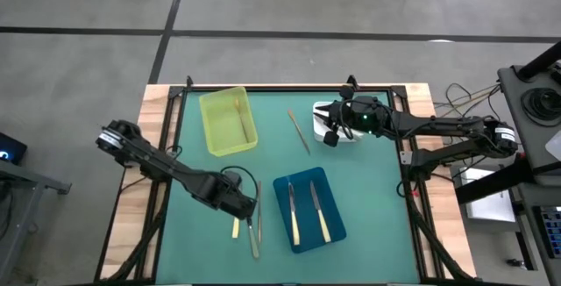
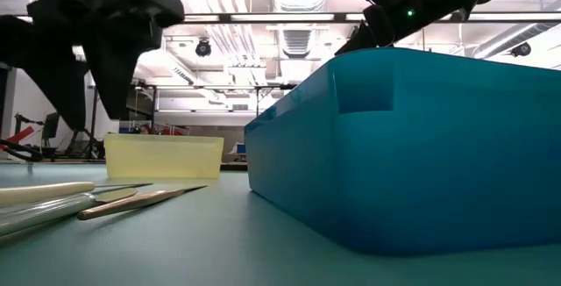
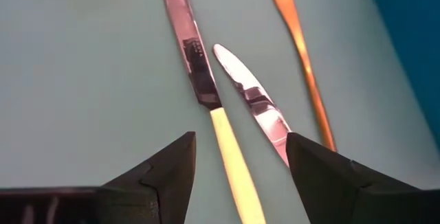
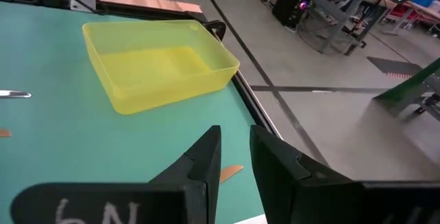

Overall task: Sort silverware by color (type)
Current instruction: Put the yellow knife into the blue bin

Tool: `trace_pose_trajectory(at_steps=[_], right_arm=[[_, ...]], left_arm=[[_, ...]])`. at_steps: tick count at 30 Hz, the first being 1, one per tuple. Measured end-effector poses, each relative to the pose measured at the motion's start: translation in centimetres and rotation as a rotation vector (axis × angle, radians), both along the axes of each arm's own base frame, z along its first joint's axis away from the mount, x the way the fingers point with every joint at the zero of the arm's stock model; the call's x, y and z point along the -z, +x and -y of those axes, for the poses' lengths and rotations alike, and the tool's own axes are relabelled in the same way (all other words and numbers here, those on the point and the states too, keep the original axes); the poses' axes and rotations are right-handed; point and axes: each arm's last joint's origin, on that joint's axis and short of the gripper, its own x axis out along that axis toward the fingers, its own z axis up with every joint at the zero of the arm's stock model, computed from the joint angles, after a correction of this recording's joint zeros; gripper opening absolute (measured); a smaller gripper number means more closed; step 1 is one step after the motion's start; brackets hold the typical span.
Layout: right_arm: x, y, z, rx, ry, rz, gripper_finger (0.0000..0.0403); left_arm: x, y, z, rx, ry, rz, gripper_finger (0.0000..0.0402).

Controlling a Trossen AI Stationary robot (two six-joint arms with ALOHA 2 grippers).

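A: From above, what's hidden?
B: The left gripper (image 1: 241, 205) covers the knife (image 1: 236, 226) tips beside the blue tray (image 1: 308, 209).
A: Its wrist view?
B: Fingers (image 3: 165, 176) spread over the cream-handled knife (image 3: 220, 121), nothing held.
A: Right gripper (image 1: 332, 132)?
B: Above the white tray (image 1: 326, 110), fingers (image 4: 203, 161) nearly together, empty.

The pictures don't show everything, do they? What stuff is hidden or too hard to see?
- White tray, high view: the right hand covers most of it, so its contents stay hidden.
- Yellow tray, low view: its wall hides the inside.
- Cream-handled knife, left wrist view: the bottom edge cuts off the handle's end.
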Motion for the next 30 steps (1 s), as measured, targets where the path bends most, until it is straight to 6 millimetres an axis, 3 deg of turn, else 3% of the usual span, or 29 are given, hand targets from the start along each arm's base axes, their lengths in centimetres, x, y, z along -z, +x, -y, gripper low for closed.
trace_pose_trajectory(at_steps=[20, 30], right_arm=[[0.0, 0.0, 0.0, 0.0, -0.001, -0.002, 0.0068], [0.0, 0.0, 0.0, 0.0, -0.001, -0.002, 0.0068]], left_arm=[[4.4, 1.1, 0.8, 0.033, 0.051, -0.135, 0.0219], [5.8, 1.6, 1.0, 0.042, 0.064, -0.159, 0.0191]])
